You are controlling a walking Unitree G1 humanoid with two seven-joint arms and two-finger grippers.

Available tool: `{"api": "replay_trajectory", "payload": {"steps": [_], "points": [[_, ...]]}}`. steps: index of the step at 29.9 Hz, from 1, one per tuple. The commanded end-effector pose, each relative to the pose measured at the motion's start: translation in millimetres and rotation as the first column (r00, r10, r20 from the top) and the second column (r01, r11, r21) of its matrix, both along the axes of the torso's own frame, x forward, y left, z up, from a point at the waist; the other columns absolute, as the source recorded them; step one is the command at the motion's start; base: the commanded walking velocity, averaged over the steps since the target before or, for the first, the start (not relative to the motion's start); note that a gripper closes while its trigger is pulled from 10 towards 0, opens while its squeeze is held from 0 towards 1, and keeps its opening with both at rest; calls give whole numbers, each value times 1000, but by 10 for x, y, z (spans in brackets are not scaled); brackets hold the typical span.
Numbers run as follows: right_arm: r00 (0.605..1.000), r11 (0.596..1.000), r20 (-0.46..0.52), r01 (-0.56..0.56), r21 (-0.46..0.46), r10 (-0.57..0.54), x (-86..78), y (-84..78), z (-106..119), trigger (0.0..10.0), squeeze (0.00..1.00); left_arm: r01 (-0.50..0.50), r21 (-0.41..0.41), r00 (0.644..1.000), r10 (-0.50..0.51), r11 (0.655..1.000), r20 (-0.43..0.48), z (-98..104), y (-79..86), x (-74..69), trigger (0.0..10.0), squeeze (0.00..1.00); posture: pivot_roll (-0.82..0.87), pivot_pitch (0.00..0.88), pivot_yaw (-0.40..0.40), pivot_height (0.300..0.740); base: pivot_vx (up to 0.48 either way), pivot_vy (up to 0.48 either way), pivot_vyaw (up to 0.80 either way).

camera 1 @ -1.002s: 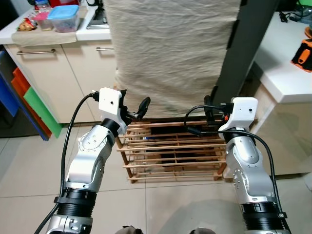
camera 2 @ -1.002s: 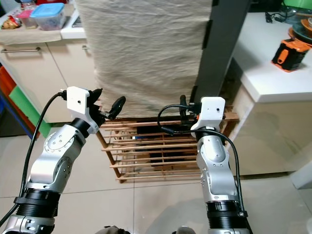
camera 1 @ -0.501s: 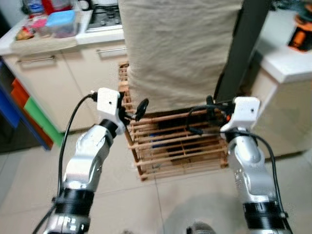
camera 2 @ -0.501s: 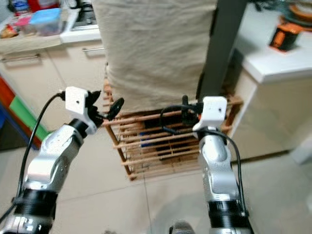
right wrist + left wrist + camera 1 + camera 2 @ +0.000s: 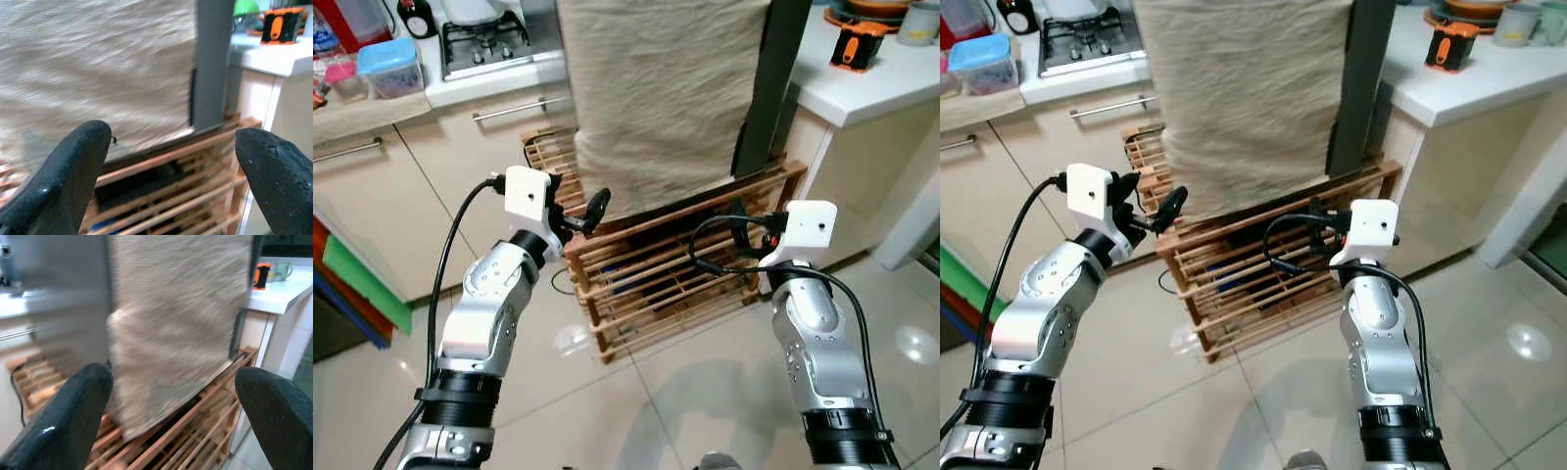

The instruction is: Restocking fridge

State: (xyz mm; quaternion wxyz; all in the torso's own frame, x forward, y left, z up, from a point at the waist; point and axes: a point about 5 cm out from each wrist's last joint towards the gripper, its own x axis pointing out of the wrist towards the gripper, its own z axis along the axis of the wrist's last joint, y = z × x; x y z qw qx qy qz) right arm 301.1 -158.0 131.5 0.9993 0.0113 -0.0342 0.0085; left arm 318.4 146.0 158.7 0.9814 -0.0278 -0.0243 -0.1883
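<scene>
beyond both spread, empty grippers, left gripper (image 5: 171, 416) and right gripper (image 5: 171, 181), stands a slatted wooden rack (image 5: 675, 274) under hanging beige cloth (image 5: 656, 98).

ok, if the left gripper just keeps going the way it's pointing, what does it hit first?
Most likely the beige cloth hanging over the wooden rack. The left gripper, fingers open, points at the cloth's lower part, with the rack's top slats just under it. Depth is unclear, so it may meet the rack's edge first.

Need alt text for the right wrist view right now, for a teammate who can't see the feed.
The open right gripper faces a beige cloth hanging over a dark upright panel, above a wooden slatted rack. An orange and black device sits on the white counter.
</scene>
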Motion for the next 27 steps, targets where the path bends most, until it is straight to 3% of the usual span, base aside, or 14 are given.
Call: {"api": "replay_trajectory", "payload": {"steps": [1,5,13,18,27], "points": [[1000,1000,25,0,-6,1,3,-12,69,10000,0,-3,0,1000,3,1000,-3,-2,0,15,10000,0,-255,41,88,740,0,480,-731],[1000,1000,19,-2,-5,2,12,-22,49,10000,0,3,-5,1000,-3,1000,4,8,-53,3,10000,0,-235,42,72,740,0,480,-731],[997,998,17,-69,-10,69,109,107,74,10000,0,-24,-26,999,25,999,26,60,-36,-15,10000,0,-213,42,41,740,0,480,-731],[993,994,38,-108,-27,109,192,184,143,10000,0,-3,-41,999,5,999,38,89,-129,-38,10000,0,-201,38,37,740,0,480,-731],[995,996,60,-83,-11,84,189,142,204,10000,0,45,-39,997,-43,998,66,191,-305,35,10000,0,-206,36,51,740,0,479,-731]]}}
